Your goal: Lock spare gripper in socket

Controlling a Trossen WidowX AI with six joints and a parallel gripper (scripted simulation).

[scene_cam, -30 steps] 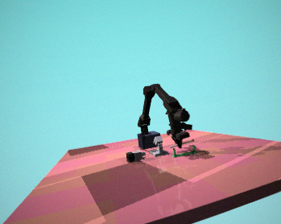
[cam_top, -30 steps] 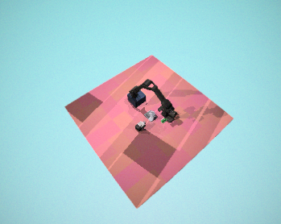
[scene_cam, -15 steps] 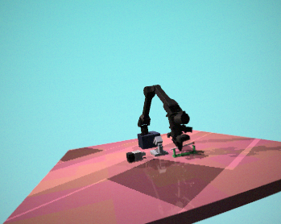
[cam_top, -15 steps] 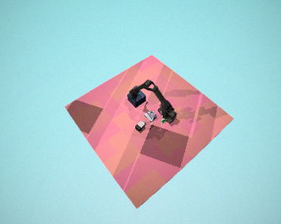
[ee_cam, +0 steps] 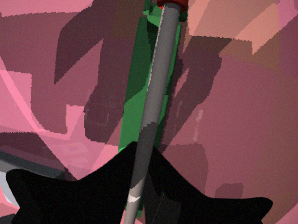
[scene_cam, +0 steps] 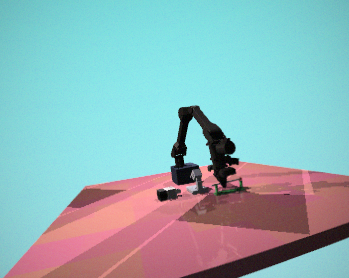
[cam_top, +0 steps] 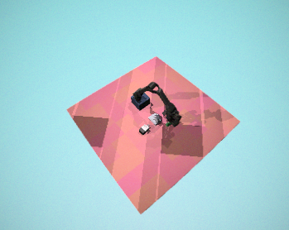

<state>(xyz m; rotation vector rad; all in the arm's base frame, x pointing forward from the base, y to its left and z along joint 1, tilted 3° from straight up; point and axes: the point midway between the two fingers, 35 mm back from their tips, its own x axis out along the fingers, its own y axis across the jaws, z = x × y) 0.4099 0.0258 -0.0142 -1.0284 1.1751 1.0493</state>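
Seen from the exterior view, going left to right, a small black and white block, the spare gripper (cam_top: 144, 129) (scene_cam: 168, 193), lies on the pink and orange patterned table top (cam_top: 127, 165) (scene_cam: 114, 235), apart from the mount. Next, farther back, is a dark navy box (cam_top: 140, 102) (scene_cam: 184, 174), with the black arm (cam_top: 152, 86) (scene_cam: 186, 114) rising from it and bending over to the right. In front of the box stands the pale grey mount (cam_top: 155, 119) (scene_cam: 196, 186), its upper part tilted. Farther right, the arm's pincer (cam_top: 169, 122) (scene_cam: 223, 184) (ee_cam: 141, 148) points down, its fingers nearly together and closed on the lock pin (ee_cam: 156, 90), which is out of the mount. In the wrist view the pin is a slim grey rod with a red end (ee_cam: 172, 3), running slantwise over a long green stand (cam_top: 168, 124) (scene_cam: 230, 190) (ee_cam: 132, 112). The stand rests on the table top, just beside the mount; whether the pin touches it, I cannot tell.
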